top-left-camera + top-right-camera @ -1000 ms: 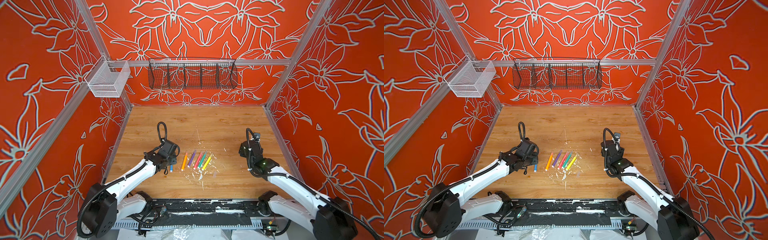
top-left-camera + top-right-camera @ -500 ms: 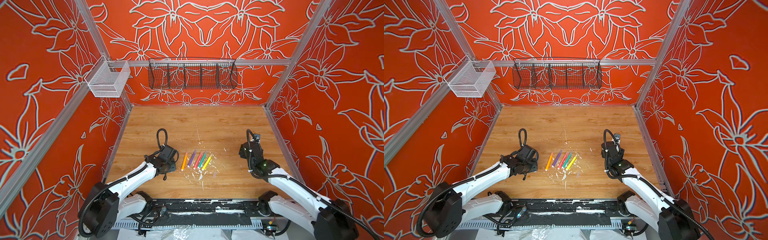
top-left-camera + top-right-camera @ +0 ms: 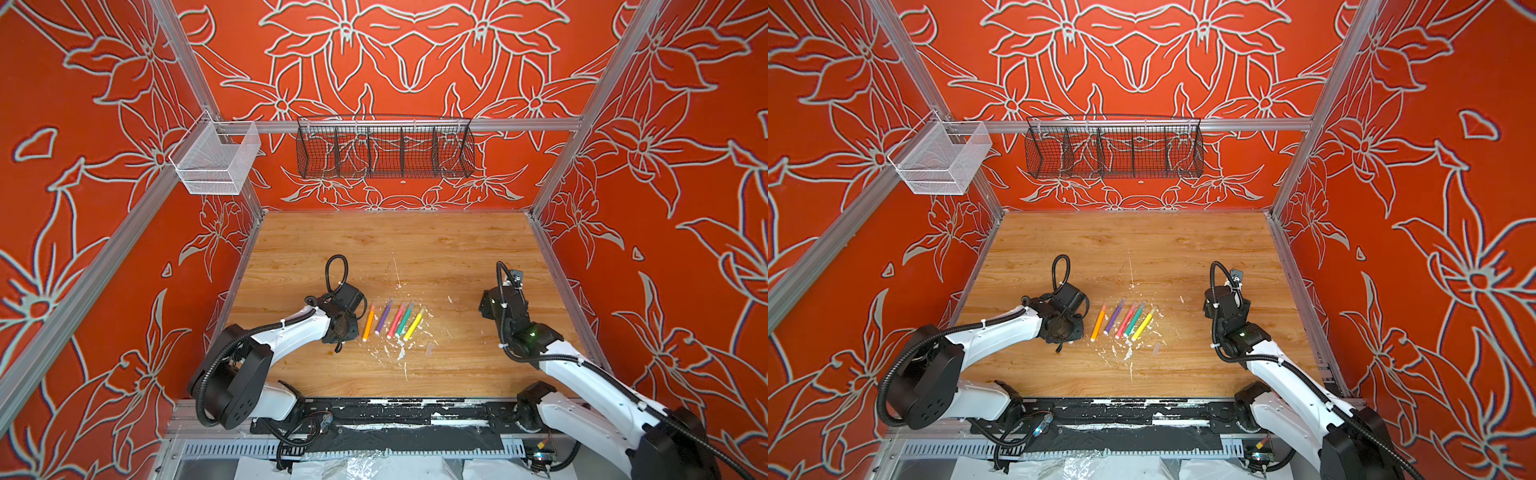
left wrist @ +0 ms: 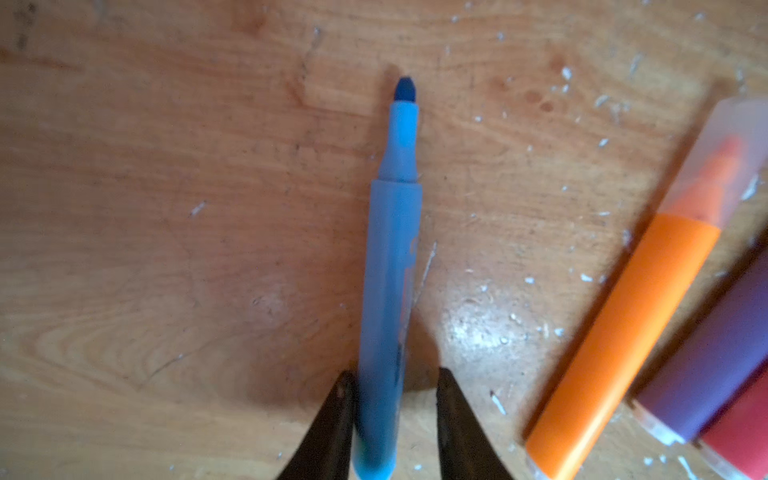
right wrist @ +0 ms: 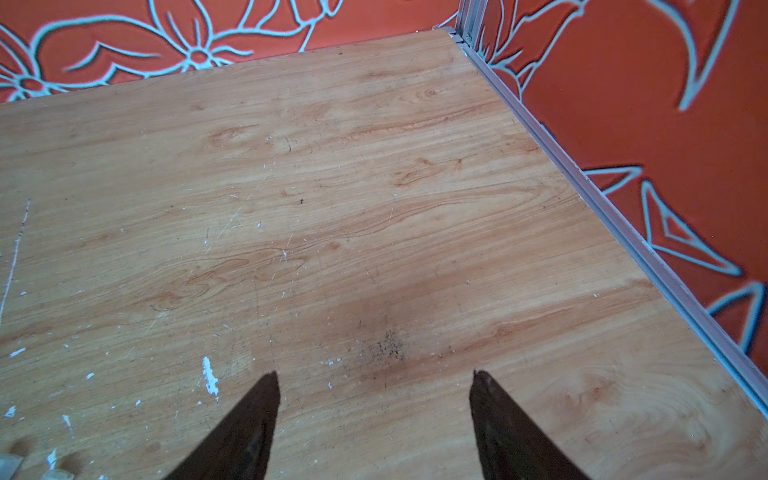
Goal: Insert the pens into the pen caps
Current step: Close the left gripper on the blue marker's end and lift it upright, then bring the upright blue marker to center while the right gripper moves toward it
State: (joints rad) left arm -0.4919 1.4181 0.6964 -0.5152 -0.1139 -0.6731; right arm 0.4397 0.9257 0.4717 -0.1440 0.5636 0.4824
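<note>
- Grabbing the only uncapped pen looks like the step in hand. The left gripper (image 4: 395, 372) has its jaws either side of the blue pen (image 4: 390, 257), one touching the barrel and a sliver of gap at the other, so it's not clamped yet.
- In both top views that gripper covers the blue pen, just left of the row of capped pens (image 3: 392, 321), a bit below frame centre on the table (image 3: 374, 249).
- The right gripper (image 5: 374, 374) hangs over bare wood right of centre, jaws wide apart, nothing in them.
- Next move, probably: squeeze the barrel, lift, then line the bare tip up with the loose cap (image 3: 429, 348) lying lower right of the row. The right arm likely has to fetch that cap, and it's small and glassy, so easy to fumble.
- Count: six pens. Five in the row look capped: orange pen (image 3: 368, 323), purple pen (image 3: 383, 316), pink pen (image 3: 396, 321), green pen (image 3: 404, 320), yellow pen (image 3: 413, 325). Blue is the odd one out. One loose cap.
</note>
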